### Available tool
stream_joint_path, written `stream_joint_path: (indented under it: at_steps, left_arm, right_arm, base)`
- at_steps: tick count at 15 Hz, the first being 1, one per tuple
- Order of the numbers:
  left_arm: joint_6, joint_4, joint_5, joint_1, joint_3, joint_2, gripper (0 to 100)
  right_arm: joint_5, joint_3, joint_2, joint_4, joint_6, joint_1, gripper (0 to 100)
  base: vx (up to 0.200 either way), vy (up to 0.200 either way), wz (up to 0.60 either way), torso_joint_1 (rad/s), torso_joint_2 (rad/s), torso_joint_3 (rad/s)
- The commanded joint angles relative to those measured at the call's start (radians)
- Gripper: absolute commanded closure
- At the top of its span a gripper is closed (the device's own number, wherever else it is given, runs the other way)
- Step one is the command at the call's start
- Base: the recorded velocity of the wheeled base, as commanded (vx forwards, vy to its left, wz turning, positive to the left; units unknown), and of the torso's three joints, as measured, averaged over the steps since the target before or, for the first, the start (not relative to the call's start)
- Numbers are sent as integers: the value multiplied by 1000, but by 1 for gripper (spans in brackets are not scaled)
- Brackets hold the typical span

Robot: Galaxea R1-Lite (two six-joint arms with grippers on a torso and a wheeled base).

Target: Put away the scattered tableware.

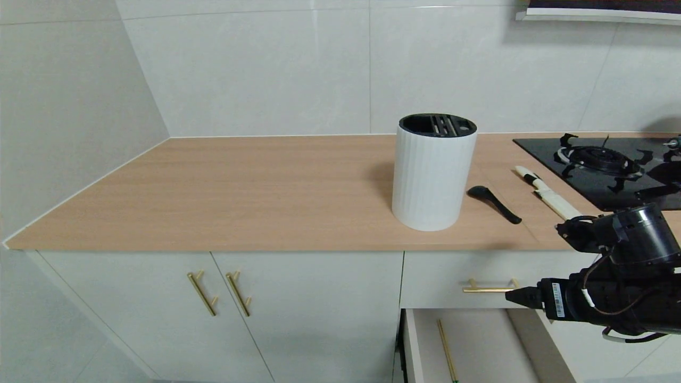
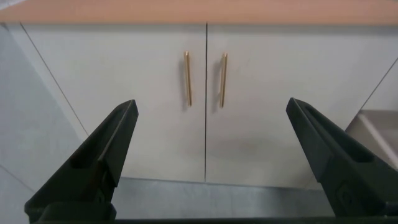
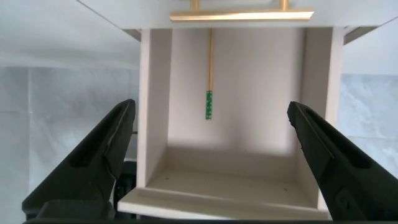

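A wooden counter (image 1: 239,197) runs under a tiled wall; below it the left gripper (image 2: 211,102), fingers apart, faces two cabinet doors (image 2: 124,93). A white holder (image 1: 433,175) stands upright on the counter, with a black spoon (image 1: 492,203) just at its three o'clock, then a white-handled knife (image 1: 548,197) and a stove (image 1: 601,165). At the holder's five o'clock the right gripper (image 1: 518,296), fingers apart and empty, faces an open drawer (image 1: 479,340) holding a pair of chopsticks.
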Motion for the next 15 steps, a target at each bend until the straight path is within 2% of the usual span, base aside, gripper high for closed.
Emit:
stream_joint_path:
  at_steps: [1,4,6,8,10,11,12,13,14,15]
  left_arm:
    - [-1,-1,0,0,0,0,0]
    - [-1,1,1,0,0,0,0]
    - [-1,1,0,0,0,0,0]
    - [-1,-1,0,0,0,0,0]
    - [-1,1,0,0,0,0,0]
    - [-1,-1,1,0,0,0,0]
    - [-1,-1,0,0,0,0,0]
    - [-1,-1,0,0,0,0,0]
    - [-1,1,0,0,0,0,0]
    - [-1,1,1,0,0,0,0]
  right_arm:
    - [0,0,2,-1,-1,0,0]
    - [0,2,-2,-1,-8,4,0]
    - [-9,-1,-15,-2,-61,-6,0]
    - [-9,-27,-49,-5,-121,-53,0]
    - [8,-147,-5,5,-285,-156,0]
    - [60,-244,72,4,-360,-214,0]
    - [83,-276,101,4,-371,-230,0]
    - [157,-388,215,1,-380,-250,0]
    - [163,-406,236,-1,-385,-251,0]
    - [166,-505,360,-2,-469,-253,0]
  base:
    - [0,0,0,212,-515,-295]
    - [0,0,0,230,-514,-287]
    - [0,0,0,198,-444,-252]
    - [0,0,0,80,-161,-88]
    - [0,0,0,25,-33,-16]
    - [0,0,0,0,0,0]
    - [0,0,0,0,0,0]
    - [0,0,0,0,0,0]
    - [0,0,0,0,0,0]
    - [0,0,0,0,0,0]
